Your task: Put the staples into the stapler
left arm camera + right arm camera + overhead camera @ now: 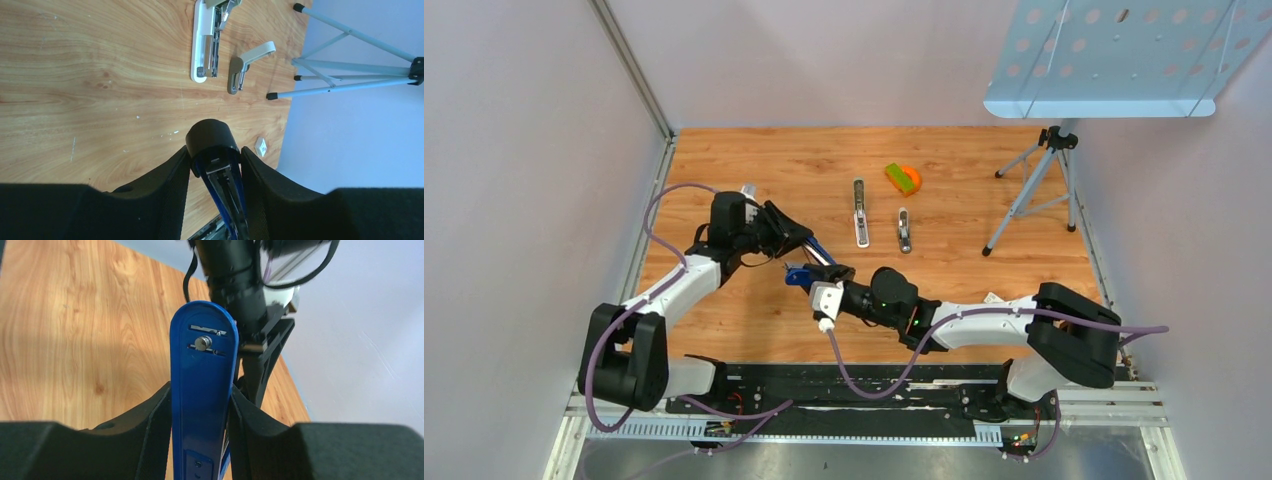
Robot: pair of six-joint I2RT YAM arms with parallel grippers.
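A blue stapler (800,274) is held above the table between both arms. My right gripper (201,390) is shut on its flat blue base (202,365), with a finger pressed on each side. My left gripper (214,152) comes from the opposite side. Its fingers (170,175) bracket the black-capped end (210,137) and are opening. The stapler's metal channel (225,185) shows between them. In the top view the two grippers meet at the stapler, the left (812,252) just above the right (816,288). The staples are out of view.
A white stapler (860,212) lies opened flat mid-table, with a small grey one (904,230) to its right. An orange and green object (903,178) sits behind them. A tripod (1034,190) stands at the right. A small white card (260,146) lies near the table edge.
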